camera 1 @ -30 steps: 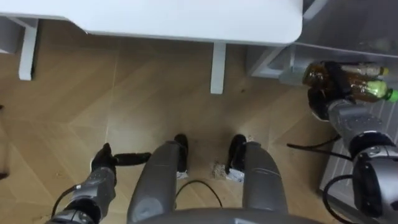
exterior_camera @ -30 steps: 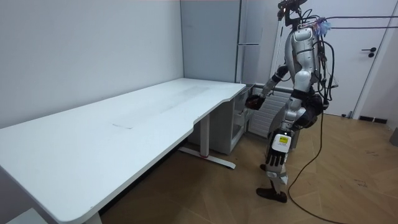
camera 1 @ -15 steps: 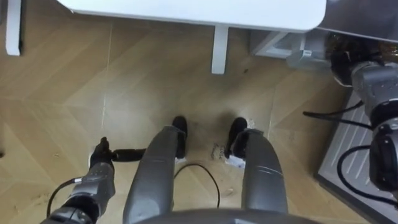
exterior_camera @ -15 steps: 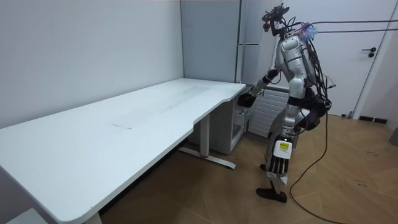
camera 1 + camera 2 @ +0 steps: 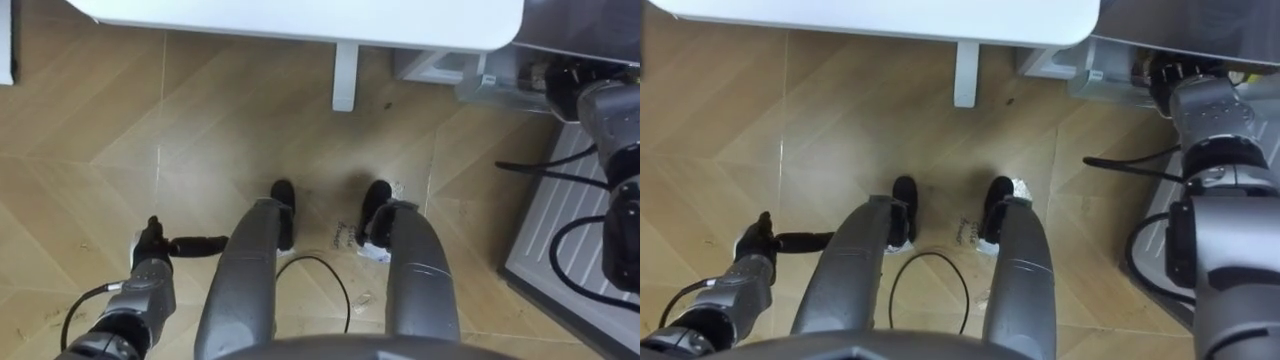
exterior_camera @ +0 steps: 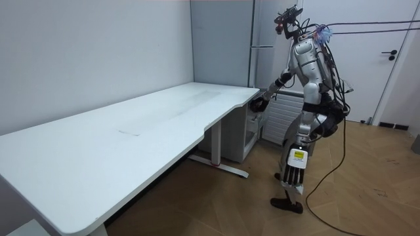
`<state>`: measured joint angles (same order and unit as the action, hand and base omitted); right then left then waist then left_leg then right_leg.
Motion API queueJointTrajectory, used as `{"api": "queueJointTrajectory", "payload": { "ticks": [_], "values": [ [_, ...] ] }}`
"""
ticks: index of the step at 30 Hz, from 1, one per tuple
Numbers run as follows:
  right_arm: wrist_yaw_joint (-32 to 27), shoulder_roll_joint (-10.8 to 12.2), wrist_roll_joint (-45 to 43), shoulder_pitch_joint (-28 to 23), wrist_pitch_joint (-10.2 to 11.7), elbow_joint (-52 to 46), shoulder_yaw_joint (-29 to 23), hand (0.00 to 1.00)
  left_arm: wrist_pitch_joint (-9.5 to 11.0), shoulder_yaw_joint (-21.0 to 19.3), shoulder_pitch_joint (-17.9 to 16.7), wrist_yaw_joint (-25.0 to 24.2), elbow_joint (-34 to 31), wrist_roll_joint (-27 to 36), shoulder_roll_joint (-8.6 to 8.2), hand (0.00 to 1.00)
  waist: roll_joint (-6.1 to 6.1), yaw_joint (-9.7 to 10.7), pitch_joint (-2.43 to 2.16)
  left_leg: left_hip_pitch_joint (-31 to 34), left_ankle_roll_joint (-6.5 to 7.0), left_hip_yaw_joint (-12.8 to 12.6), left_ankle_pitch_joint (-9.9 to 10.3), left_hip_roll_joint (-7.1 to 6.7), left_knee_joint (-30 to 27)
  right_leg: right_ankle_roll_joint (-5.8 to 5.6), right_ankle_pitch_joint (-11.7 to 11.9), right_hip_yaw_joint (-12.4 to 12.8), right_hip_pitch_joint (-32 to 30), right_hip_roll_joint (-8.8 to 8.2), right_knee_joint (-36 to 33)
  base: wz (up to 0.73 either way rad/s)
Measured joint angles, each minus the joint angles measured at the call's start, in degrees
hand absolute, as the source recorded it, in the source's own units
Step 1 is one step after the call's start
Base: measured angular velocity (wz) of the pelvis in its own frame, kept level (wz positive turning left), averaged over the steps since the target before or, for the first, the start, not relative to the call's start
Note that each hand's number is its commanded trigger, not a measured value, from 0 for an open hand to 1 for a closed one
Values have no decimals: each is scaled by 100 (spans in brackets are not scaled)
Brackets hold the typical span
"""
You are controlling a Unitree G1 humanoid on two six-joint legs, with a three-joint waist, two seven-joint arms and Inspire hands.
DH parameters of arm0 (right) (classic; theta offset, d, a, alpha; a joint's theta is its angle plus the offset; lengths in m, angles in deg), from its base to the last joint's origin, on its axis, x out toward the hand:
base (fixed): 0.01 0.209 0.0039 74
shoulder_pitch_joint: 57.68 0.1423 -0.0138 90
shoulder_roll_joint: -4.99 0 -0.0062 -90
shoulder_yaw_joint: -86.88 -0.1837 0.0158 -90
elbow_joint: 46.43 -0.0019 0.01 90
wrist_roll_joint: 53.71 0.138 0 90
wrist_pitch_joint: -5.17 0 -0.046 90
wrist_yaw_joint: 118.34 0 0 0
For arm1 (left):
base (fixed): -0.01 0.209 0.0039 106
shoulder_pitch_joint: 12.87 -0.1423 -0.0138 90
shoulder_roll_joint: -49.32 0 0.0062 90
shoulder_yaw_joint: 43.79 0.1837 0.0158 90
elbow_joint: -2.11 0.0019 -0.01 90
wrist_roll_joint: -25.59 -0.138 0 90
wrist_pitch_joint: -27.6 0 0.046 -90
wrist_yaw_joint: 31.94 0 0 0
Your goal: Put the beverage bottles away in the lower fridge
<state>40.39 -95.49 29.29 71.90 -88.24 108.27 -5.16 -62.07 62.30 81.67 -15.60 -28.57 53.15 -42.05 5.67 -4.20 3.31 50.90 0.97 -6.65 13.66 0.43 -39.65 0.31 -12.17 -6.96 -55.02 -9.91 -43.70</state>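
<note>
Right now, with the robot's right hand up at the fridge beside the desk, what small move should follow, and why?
Probably ease the right hand further into the lower fridge: it hovers at the opening past the white desk, and what it carries is hidden here.

tabletop (image 5: pixel 300 18): plain white | table leg (image 5: pixel 345 75): white | floor (image 5: pixel 200 130): light honey wood, herringbone planks | left hand (image 5: pixel 152 250): black, fingers (image 5: pixel 200 243) black too | ribbed panel (image 5: pixel 565 225): pale grey, parallel lines | fridge (image 6: pixel 262 33): flat grey | wall (image 6: pixel 85 59): pale grey-white | door (image 6: pixel 401 65): white, dark handle
</note>
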Motion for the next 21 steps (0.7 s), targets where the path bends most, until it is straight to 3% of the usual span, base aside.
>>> {"api": "queueJointTrajectory", "payload": {
  "ticks": [21],
  "values": [
    [-206, -92, 11, 26, 98, -35, 252, 0, 10, 119, -31, 227, -2, 227, 12, 0, -2, -67, 2, 22, 0, 27, 0, -1, -22, 1, -4, -33, 12, -2, 5, 0]
  ]
}}
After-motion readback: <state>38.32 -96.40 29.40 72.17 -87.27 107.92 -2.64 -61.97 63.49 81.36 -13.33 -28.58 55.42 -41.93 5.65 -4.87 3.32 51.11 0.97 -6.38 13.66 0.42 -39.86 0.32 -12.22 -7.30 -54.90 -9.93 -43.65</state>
